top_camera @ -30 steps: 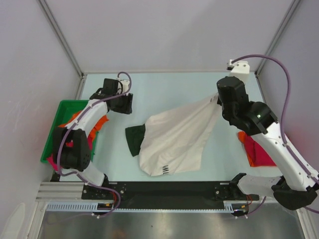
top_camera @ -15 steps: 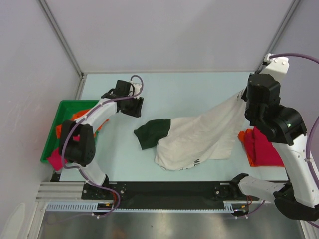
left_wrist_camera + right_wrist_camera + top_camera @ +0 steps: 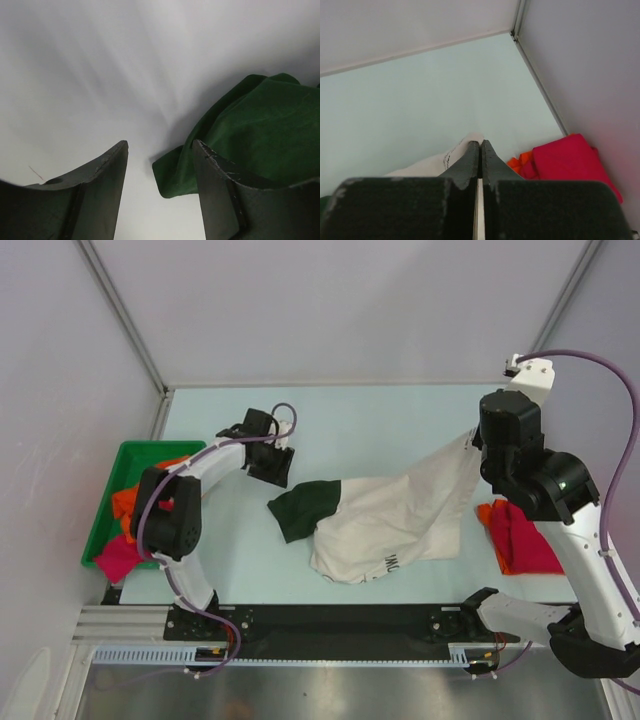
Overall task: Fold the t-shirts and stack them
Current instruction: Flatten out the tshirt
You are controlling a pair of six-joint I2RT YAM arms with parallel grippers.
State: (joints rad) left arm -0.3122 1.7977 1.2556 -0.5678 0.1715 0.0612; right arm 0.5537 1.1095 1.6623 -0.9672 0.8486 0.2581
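Two arms stand at the near edge of the table point(image 3: 340, 420), and just beyond their bases lies the cream t-shirt point(image 3: 390, 525), its near hem showing a bit of black print point(image 3: 392, 565). To the left, the green bin point(image 3: 100, 530) holds a magenta-pink tee point(image 3: 118, 555) at its near end and an orange tee point(image 3: 128, 502) farther in. To the right, beside the cream t-shirt, a crimson tee point(image 3: 525, 540) lies folded on top of another orange one point(image 3: 487, 512). The cream cloth spreads across the middle of the table, with its dark green sleeve point(image 3: 300, 510) lying flat at the left end. Farther back, the left gripper point(image 3: 272, 465) hangs just beside that sleeve; its fingers point(image 3: 100, 190) stand moderately apart with the sleeve's green edge showing between them, beside the right-hand finger. At the far right, the right gripper point(image 3: 480, 145) has its fingers pressed together on the t-shirt's far corner, which slopes up from the table to the closed tips.
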